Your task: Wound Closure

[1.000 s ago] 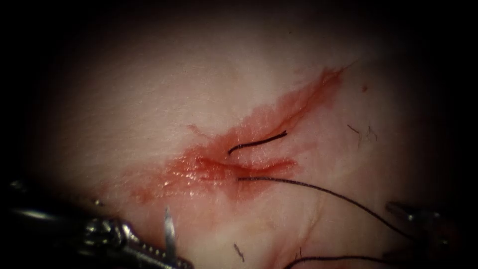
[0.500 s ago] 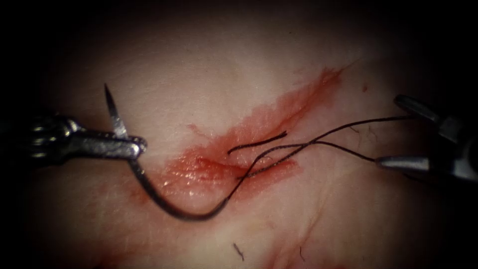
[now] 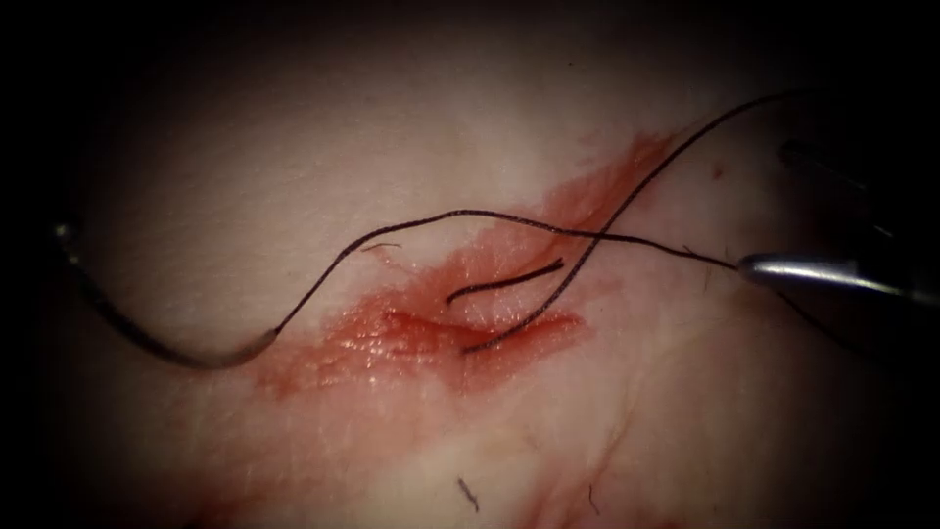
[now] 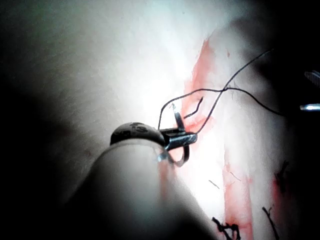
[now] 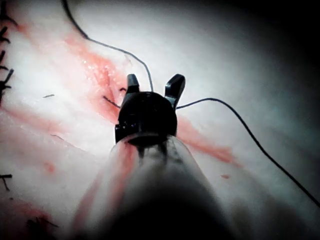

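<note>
The left tool (image 4: 182, 140) has its jaws pressed together on the needle (image 3: 162, 345), gripping it partway along its curve; in its own wrist view the bright point stands above the jaws and the dark body loops below them. The needle is free of the tissue (image 3: 323, 147), lying over the surface well to the left of the cut (image 3: 460, 328), its thread end nearest the red fluid (image 3: 372, 338). On the rounded wrist of this tool there are small marks, too blurred to read.

The right tool (image 5: 154, 85) has its jaws spread apart, as its wrist view shows, with two prongs standing clear of each other and the thread running down into the gap between them. In the endoscope view one bright jaw lies to the right of the cut, its tip touching or just beside the thread (image 3: 441, 216); whether it bears on the strand I cannot tell.

The thread runs from the needle's end rightward in an arc over the far side of the cut to that jaw tip. A second strand rises from the cut and climbs to the far right, crossing the first. A short cut end of thread (image 3: 504, 280) lies on the cut, between the two strands.
</note>
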You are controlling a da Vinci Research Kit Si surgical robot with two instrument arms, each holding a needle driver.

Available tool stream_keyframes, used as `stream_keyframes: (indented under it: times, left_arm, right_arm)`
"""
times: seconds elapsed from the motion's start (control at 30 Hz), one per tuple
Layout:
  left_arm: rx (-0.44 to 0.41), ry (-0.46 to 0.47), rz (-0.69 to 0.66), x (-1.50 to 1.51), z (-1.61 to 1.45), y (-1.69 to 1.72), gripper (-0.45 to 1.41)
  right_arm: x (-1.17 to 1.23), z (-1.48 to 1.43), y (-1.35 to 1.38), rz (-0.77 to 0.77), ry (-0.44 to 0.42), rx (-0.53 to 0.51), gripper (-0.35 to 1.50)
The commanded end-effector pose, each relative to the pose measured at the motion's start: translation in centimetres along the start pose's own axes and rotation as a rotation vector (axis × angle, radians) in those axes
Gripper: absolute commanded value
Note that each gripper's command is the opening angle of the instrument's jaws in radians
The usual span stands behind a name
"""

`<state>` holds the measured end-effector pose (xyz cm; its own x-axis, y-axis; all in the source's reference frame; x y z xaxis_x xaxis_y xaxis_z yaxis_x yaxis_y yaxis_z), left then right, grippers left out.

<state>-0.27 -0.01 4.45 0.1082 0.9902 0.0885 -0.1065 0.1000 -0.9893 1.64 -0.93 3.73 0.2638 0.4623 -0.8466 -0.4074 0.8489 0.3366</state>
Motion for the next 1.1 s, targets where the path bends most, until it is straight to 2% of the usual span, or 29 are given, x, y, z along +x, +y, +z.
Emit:
stream_keyframes:
  times: [0.03,0.13,0.3,0.37,0.43,0.63,0.73,0.8,0.87,0.9,0.97,1.1]
  left_arm:
    - [0.014,0.028,0.006,0.05,0.04,-0.02,-0.45]
    - [0.040,0.069,0.013,0.15,-0.04,0.02,-0.45]
    - [0.005,0.008,0.007,0.04,-0.06,0.03,-0.45]
    - [-0.029,-0.053,0.001,-0.06,-0.06,0.07,-0.45]
    - [-0.095,-0.185,0.004,-0.30,-0.07,0.15,-0.45]
    - [-0.170,-0.334,0.012,-0.61,-0.04,0.35,-0.45]
    - [-0.123,-0.381,0.018,-0.64,-0.04,0.45,-0.45]
    - [-0.068,-0.406,0.024,-0.64,-0.14,0.45,-0.45]
    - [-0.019,-0.425,0.033,-0.64,-0.28,0.42,-0.45]
    - [0.014,-0.425,0.043,-0.63,-0.36,0.41,-0.45]
    - [0.155,-0.436,0.084,-0.59,-0.63,0.35,-0.45]
    - [0.278,-0.457,0.108,-0.55,-0.74,0.28,-0.45]
  right_arm:
    - [-0.05,0.10,0.02,0.001,0.002,0.000,1.01]
    - [-0.16,0.14,0.01,0.013,0.005,-0.002,1.03]
    - [-0.23,0.15,-0.02,0.035,0.008,-0.003,1.03]
    - [-0.23,0.15,-0.03,0.040,0.009,-0.002,1.04]
    - [-0.25,0.15,-0.04,0.050,0.010,-0.002,1.04]
    - [-0.27,0.15,-0.04,0.065,0.011,-0.002,1.09]
    - [-0.28,0.13,-0.02,0.065,0.011,0.000,1.11]
    - [-0.29,0.08,0.00,0.065,0.011,0.004,1.16]
    - [-0.30,0.02,0.05,0.066,0.012,0.013,1.13]
    - [-0.30,-0.01,0.08,0.066,0.011,0.012,1.11]
    - [-0.31,-0.07,0.17,0.068,0.007,0.002,1.09]
    - [-0.30,-0.13,0.29,0.074,-0.003,-0.033,1.09]
